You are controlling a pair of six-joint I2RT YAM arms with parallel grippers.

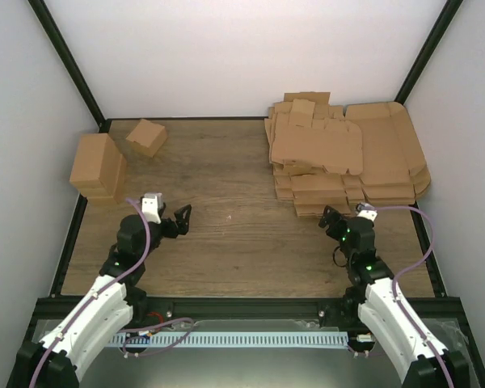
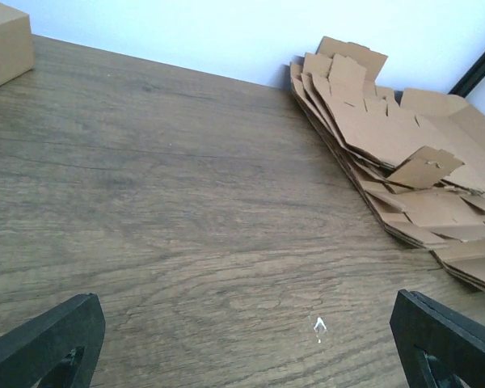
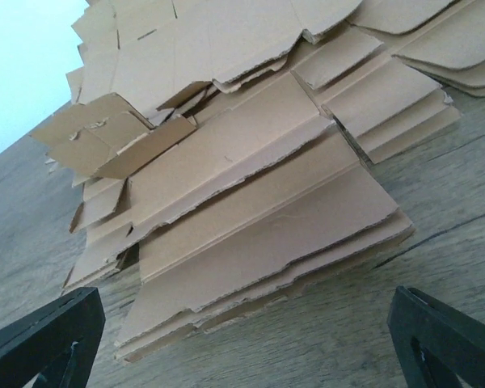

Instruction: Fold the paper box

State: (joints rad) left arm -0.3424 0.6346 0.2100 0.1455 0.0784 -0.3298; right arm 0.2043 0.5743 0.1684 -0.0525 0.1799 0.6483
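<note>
While nothing is held, folding looks unstarted: from above, the paper box [image 1: 315,147] lies flat atop the stack [image 1: 323,194] far right, with the closed folded boxes [image 1: 97,166] far left, contents hidden. Left wrist: left gripper [image 2: 242,356] spread, empty over the table [image 2: 145,162]. Right wrist: right gripper [image 3: 242,347] spread, empty, near the stack

Flat brown die-cut cardboard box blank [image 1: 317,148]: unfolded, lying flat and topmost on an untidy stack of similar brown blanks [image 1: 331,184]. The stack sits at the far right of the wooden surface [image 1: 226,234]. Layers are offset and fanned, with notched flap edges showing. One small flap [image 3: 105,137] stands partly raised.
</note>
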